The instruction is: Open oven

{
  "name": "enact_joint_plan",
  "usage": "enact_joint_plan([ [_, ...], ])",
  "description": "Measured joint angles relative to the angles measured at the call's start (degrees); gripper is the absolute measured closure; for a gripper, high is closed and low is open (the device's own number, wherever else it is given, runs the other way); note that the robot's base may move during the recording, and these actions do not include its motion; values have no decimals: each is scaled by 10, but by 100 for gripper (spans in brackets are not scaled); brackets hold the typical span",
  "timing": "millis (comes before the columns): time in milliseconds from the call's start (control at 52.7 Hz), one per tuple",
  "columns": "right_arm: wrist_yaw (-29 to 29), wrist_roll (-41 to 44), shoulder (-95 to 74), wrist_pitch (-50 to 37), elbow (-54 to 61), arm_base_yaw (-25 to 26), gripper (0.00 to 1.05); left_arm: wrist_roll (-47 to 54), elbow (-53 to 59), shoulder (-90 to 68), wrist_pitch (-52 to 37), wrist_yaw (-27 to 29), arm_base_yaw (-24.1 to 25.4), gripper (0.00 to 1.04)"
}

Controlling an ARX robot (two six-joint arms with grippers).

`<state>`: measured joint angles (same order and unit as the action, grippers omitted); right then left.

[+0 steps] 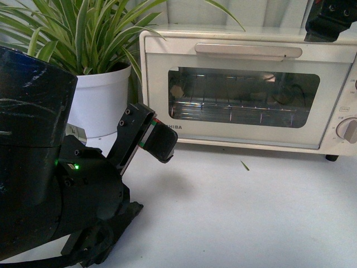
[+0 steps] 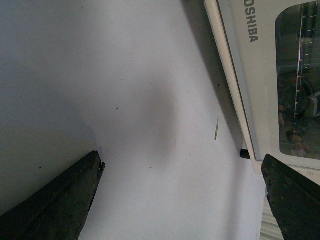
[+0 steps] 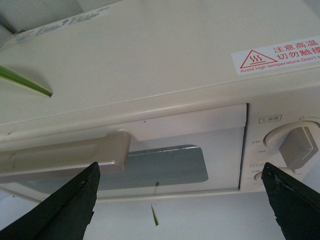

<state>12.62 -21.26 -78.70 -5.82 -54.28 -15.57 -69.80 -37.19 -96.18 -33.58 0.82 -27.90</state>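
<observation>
Door shut on cream-white boxy glass-windowed toaster oven, long bar handle ungripped | left fingers apart, low over white table before door | right fingers apart above oven's top front edge

Glossy cream oven, glass window

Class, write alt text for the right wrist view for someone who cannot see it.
A cream-white oven, door shut, with its bar handle and a knob beside the door. The open right end effector hovers near the handle's end.
</observation>
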Motion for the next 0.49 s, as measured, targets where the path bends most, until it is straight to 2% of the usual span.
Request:
enact_joint_plan([
  [494, 22, -22, -56, 25, -52, -5, 9, -9, -5, 0, 5, 2, 0, 6],
])
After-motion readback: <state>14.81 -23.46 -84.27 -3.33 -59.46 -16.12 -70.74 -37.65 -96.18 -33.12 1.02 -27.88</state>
